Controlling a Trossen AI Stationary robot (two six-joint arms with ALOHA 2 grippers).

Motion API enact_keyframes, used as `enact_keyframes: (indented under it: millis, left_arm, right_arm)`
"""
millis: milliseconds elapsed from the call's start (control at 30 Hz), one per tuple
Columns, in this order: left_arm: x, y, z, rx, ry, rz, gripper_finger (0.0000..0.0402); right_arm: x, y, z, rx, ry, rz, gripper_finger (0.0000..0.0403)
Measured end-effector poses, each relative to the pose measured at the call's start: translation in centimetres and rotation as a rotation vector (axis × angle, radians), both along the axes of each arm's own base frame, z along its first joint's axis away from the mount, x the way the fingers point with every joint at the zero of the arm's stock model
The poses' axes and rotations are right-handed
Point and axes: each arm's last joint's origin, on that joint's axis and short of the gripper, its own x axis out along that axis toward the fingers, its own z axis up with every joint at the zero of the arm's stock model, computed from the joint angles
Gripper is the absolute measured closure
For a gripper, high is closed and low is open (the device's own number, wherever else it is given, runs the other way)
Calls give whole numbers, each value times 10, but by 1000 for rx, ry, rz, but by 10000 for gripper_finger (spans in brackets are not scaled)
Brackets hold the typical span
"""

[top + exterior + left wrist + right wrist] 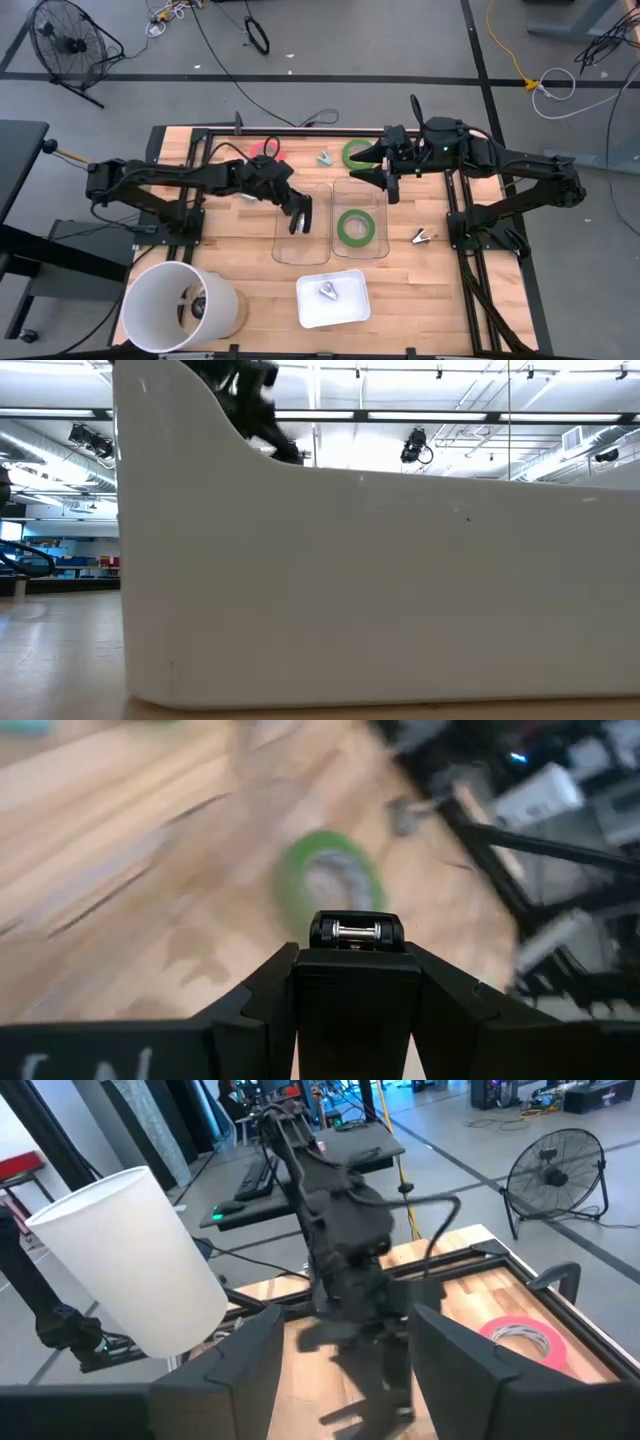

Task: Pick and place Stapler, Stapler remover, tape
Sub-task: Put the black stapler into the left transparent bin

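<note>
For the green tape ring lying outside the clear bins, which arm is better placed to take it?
The right arm, probably. Its gripper hovers open just beside that green tape ring. The left gripper hangs over the left clear bin, farther from it.

The left arm is reaching in from its side, its hand [299, 217] pointing downward with the fingers [306, 215] standing slightly apart and holding a small silvery object. Opposite it, the right arm is stretching inward, its hand [371, 165] spreading its fingers partway, and empty.

The left arm [345, 1230] hangs between a white bucket [125, 1260] and red tape [522, 1338].
</note>
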Motion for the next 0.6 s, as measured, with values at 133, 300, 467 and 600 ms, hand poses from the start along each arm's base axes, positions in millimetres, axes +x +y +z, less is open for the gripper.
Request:
enact_keyframes:
  millis: [133, 300, 467, 600]
  left_arm:
    - [-10, 9, -20, -38, 63, 60, 252]
    - [-17, 12, -37, -92, 91, 99, 252]
    - [-14, 14, -43, -136, 90, 145, 252]
    - [-9, 13, -58, -204, 146, 174, 252]
  right_arm:
    - [0, 0, 0, -3, -1, 1, 193]
    - [0, 0, 0, -18, -1, 3, 193]
    - [0, -1, 0, -24, -1, -23, 193]
    - [0, -1, 0, -27, 0, -23, 193]
